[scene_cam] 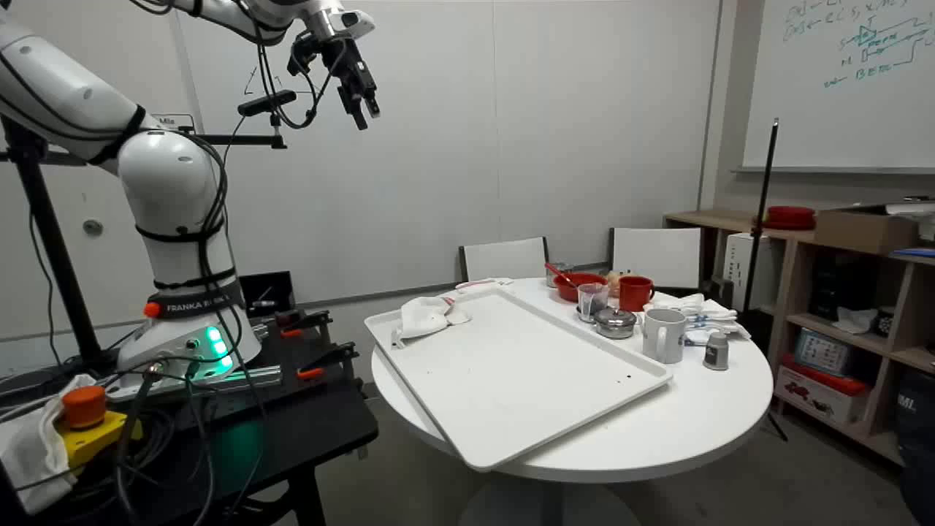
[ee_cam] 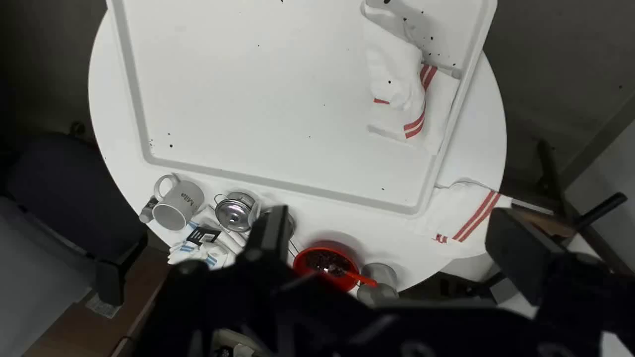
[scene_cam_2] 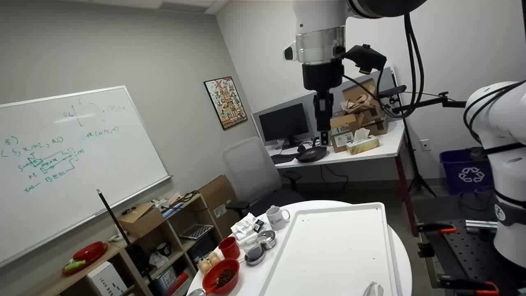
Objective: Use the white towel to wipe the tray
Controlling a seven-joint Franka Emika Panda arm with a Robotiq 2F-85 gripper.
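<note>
Hangs with gripper [scene_cam: 367, 118] wide, empty; seems at the approach; should next descend onto the red-striped white towel [ee_cam: 399, 84] on the tray [ee_cam: 258, 109].

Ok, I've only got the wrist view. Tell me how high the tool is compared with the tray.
Observer: In both exterior views, the tool hangs well above the tray.
Operator: Now tell me what the tool hides from me by the bowl.
Observer: A red mug stands near it.
Operator: The top of my picture cuts off the tray. Describe that side.
Observer: In an exterior view, a corner there juts past the edge of the table.
</note>
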